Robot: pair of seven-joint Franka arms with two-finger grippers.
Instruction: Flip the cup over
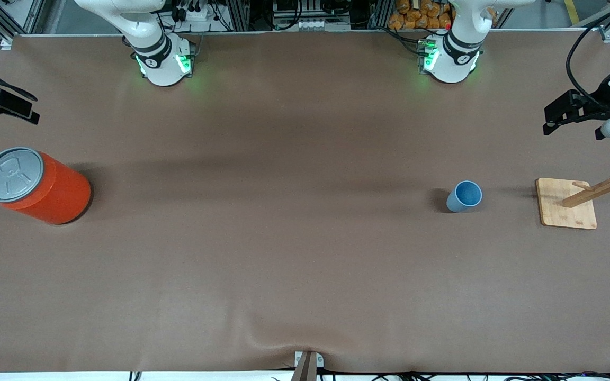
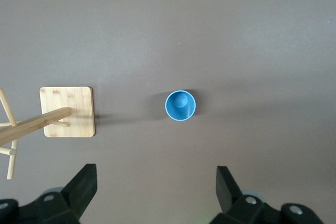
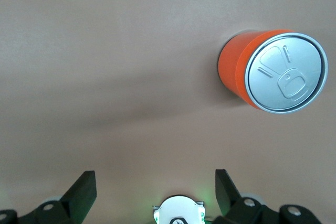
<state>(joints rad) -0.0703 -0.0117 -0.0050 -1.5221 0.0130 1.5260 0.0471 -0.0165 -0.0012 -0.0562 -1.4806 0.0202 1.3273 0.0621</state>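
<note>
Blue cup (image 2: 180, 105), apparently plastic: found standing on the brown table (image 1: 305, 264) just beside the base of the wooden rack (image 1: 567, 203), toward the right arm's end from it, apart and not touching.

Handling (judged, not measured):
- Treat as light and stiff, with a smooth wall that may slip between hard fingers.
- Expect easy tipping, being taller than wide, so avoid side knocks.
- Take hold across the side wall near mid-height, fingers on opposing sides; a pinch over the rim, one finger inside, would also serve.

Orientation:
- Long axis vertical.
- Mouth pointing up, round floor visible inside from the left wrist view, base down on the table.
- Fits two stages equally: mouth-up as the result of a flip, or mouth-up awaiting inversion. Cannot be settled from this moment.

Grippers:
- Left gripper (image 2: 156, 174): held high over the table beside the rack, looking down on cup and rack; jaws spread wide, grasping nothing.
- Right gripper (image 3: 155, 174): well apart from the rack, high over the right arm's end of the table near the orange can (image 1: 35, 182) (upright, silver lid up); jaws likewise spread wide, holding nothing. Taken to be waiting.
</note>
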